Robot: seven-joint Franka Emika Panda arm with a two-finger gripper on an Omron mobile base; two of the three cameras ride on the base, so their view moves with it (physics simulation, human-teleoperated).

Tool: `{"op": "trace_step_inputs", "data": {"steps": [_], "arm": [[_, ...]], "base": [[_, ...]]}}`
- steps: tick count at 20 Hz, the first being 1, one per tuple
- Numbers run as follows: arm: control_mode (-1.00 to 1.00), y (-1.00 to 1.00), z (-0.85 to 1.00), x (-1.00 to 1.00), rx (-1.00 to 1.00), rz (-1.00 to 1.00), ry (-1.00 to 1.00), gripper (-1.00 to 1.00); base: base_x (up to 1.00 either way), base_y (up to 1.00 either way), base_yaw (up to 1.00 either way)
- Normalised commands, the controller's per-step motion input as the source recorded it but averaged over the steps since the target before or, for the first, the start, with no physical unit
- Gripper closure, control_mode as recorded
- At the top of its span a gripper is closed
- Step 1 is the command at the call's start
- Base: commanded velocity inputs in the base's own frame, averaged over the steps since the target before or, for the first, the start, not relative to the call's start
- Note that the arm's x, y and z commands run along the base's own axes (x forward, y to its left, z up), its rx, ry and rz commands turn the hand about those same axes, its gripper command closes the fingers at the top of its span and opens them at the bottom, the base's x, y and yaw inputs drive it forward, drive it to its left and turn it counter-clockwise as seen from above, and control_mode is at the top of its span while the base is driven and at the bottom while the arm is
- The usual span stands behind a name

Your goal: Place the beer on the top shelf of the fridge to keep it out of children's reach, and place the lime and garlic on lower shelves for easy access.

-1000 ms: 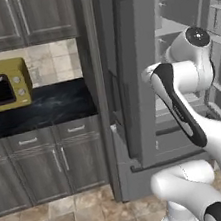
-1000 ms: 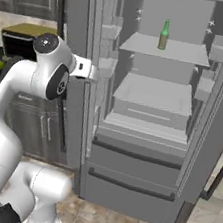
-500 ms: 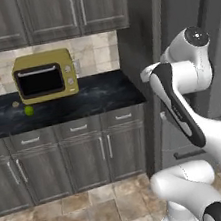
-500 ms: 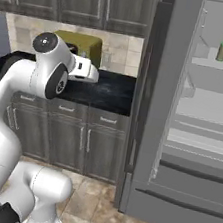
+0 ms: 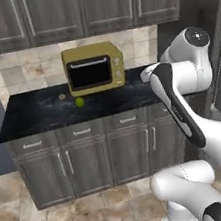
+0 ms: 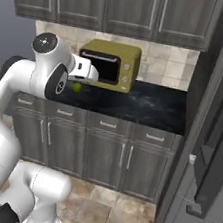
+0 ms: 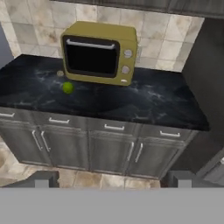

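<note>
Item: lime (image 5: 80, 101), loose on the black desk (image 5: 43, 118) just before the yellow microwave (image 5: 93, 67); garlic (image 5: 62, 96) near it, to its left by the microwave's corner.
Claw (image 7: 111, 179): open, empty, well back from the desk.
Hazards: round lime may roll when nudged; tiny garlic easily missed or knocked.

**Robot body: white w/ dark trim**

Arm (image 5: 182, 101) is glossy white, rounded segments w/ a bulbous base. Dark grey round caps at the joints, plus a long black stripe along one link. Finger tips (image 7: 41, 178) are small, dark, blocky.
</note>
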Motion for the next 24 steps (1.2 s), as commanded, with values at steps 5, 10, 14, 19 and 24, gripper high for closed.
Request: {"op": "trace_step_inputs", "data": {"steps": [5, 10, 14, 19, 24], "arm": [[1.0, 0.0, 0.0, 0.0, 0.0, 0.0, 0.0, -1.0], [1.0, 0.0, 0.0, 0.0, 0.0, 0.0, 0.0, -1.0], [1.0, 0.0, 0.0, 0.0, 0.0, 0.0, 0.0, -1.0], [1.0, 0.0, 0.0, 0.0, 0.0, 0.0, 0.0, -1.0], [1.0, 0.0, 0.0, 0.0, 0.0, 0.0, 0.0, -1.0]], "base": [[0.66, 0.97, 0.0], [0.74, 0.8, 0.0], [0.71, 0.65, 0.0], [0.64, 0.23, -0.07], [0.62, 0.06, -0.08]]}}
